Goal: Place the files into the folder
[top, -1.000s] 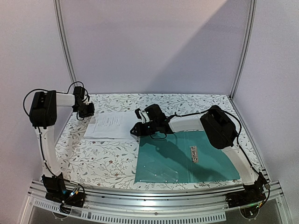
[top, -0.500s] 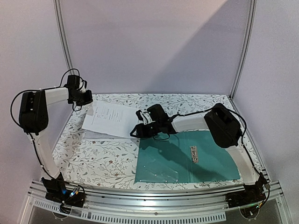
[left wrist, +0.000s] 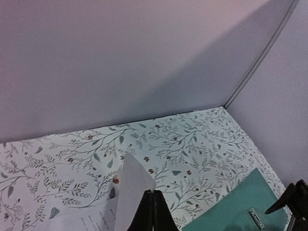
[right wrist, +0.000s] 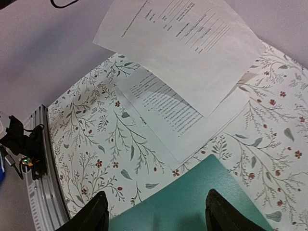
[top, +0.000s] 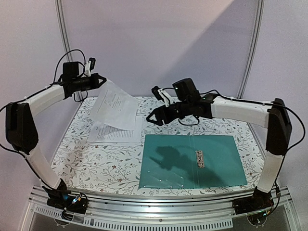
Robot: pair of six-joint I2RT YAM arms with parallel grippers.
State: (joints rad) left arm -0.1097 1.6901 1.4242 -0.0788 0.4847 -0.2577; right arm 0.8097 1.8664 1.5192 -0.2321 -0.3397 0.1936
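Clock bearings are read from the arm bases, with the far wall at 12.

The folder (top: 187,161) lies open and flat at 5 o'clock. Its near edge runs close along the table's (top: 96,163) near rim. The silver clip (top: 200,159) sits right of the folder's middle.

The remaining files (top: 113,132) lie flat at 10 o'clock. Their near right corner is just beside the folder's far left corner, with a strip of patterned cloth showing between them in the right wrist view.

The left gripper (top: 101,79) is clenched on the lifted sheet (top: 115,103), pinching its far left edge high at 10 o'clock near the back wall. That sheet hangs tilted, with its free lower edge over the flat files. Whether the two touch cannot be told.

The right gripper (top: 153,107) is released, its fingers spread wide with nothing between them. It hangs in the air at about 12 o'clock, between the lifted sheet's right edge and the folder's far edge.

Bare cloth lies open at 7 to 8 o'clock and along the far edge at 1 to 2 o'clock.
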